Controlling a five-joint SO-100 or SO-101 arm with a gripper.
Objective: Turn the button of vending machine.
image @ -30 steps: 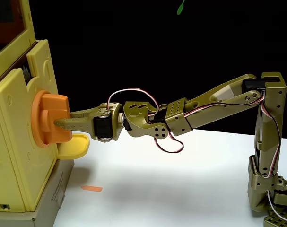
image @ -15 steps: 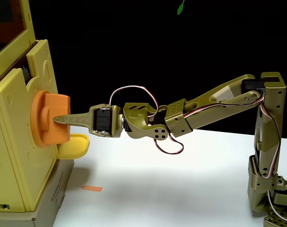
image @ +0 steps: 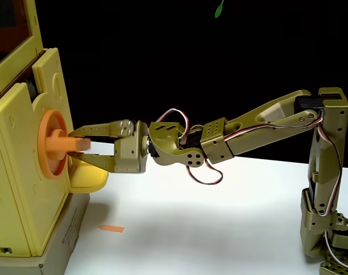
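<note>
In the fixed view the olive-green two-finger gripper (image: 76, 145) reaches in from the right with its fingers stacked one above the other, the upper one (image: 96, 130) lying along the top of the flat orange handle and the lower one (image: 99, 161) running beneath it. The fingers are parted only by the thickness of that handle and appear to pinch it between them, though the handle is motion-blurred, so the contact along the lower finger is hard to confirm.

The handle belongs to the large orange plastic knob (image: 52, 145), a round disc set into the front face of the machine; the handle sticks out toward the right and is seen edge-on as a thin horizontal bar.

The knob sits on the big pale-yellow boxy plastic toy vending machine (image: 19, 177) at the left edge of the view, which stands on a beige base. Just below the knob and the lower finger is a small rounded yellow tray (image: 90, 176).

Behind the gripper the olive-green arm (image: 248, 123) stretches to the right, with red and white wires looping along it, to its upright base at the right edge. A small orange strip (image: 111, 228) lies on the white tabletop (image: 208, 229).
</note>
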